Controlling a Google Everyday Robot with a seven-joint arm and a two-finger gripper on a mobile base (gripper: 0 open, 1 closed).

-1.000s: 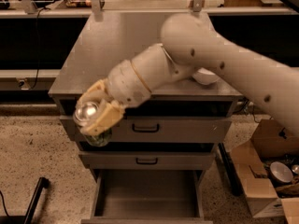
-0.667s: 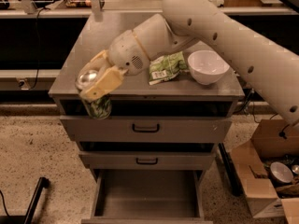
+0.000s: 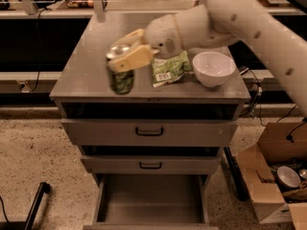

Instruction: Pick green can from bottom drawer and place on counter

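Green can (image 3: 122,79) is clamped upright between the tan fingers (image 3: 135,57), over the front left of the counter (image 3: 81,75). Right of the fingers lie a snack bag (image 3: 169,68), then a white bowl (image 3: 213,68). Well below them the bottom drawer (image 3: 151,200) stands open.

Matt tool (image 3: 116,57) around shiny-topped green can (image 3: 122,81)

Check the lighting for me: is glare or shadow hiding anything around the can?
Camera view: dim, warm light; the gripper, over the counter at its front left, grips the green can, whose silver top glints without washing out. Camera view: the counter shows only a soft sheen; the open bottom drawer is shaded but readable.
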